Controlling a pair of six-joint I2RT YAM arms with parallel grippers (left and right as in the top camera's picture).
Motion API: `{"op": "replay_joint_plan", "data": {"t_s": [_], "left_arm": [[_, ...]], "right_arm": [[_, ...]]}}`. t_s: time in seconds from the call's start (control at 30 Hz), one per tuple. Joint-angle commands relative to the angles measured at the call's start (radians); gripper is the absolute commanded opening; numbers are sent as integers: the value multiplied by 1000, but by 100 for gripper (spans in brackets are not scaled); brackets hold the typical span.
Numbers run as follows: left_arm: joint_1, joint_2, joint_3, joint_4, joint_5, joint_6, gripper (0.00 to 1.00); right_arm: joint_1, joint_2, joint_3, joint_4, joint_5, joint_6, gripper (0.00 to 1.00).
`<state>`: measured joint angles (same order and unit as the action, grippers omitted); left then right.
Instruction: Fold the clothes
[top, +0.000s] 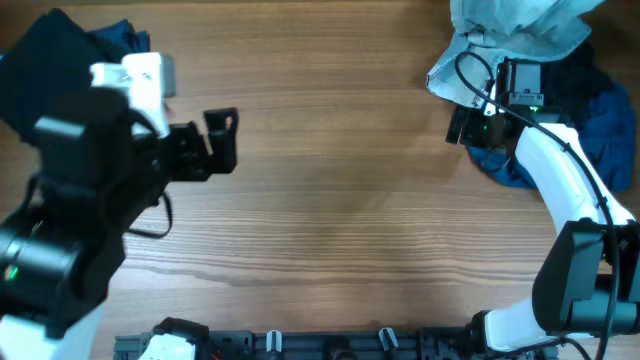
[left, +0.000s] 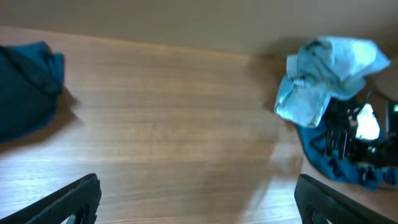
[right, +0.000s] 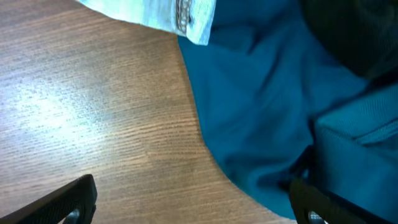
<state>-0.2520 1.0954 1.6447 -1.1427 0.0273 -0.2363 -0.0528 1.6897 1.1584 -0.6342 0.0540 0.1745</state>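
The right gripper (top: 468, 122) stands wide open and holds nothing; it hovers at the inner edge of the heap at the far right of the table (top: 330, 200), where the denim (top: 515, 30) lies on the blue piece (top: 605, 120); the left gripper (top: 222, 140) is also fully open and empty, over bare wood, near the dark pile (top: 50, 55) at the far left. The risk, I think: the blue piece is bunched, so closing here may pinch several folds, or catch the denim hem too, and drag the whole heap; a thin pinch may slip. No brand, label or writing can be read.
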Motion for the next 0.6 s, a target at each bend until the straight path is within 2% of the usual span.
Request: {"op": "replay_joint_plan", "data": {"t_s": [0.0, 0.2, 0.4, 0.5, 0.57], "left_arm": [[62, -78, -29, 0, 9, 23, 100], [133, -237, -204, 146, 9, 20, 100], [158, -392, -388, 143, 9, 20, 100], [159, -467, -485, 210, 11, 14, 100], [163, -522, -554, 304, 24, -49, 100]], "right_arm": [[4, 11, 6, 17, 21, 9, 100], [4, 11, 6, 22, 21, 10, 100], [4, 11, 6, 22, 21, 10, 100], [4, 11, 6, 22, 21, 10, 100], [4, 11, 6, 22, 21, 9, 100]]}}
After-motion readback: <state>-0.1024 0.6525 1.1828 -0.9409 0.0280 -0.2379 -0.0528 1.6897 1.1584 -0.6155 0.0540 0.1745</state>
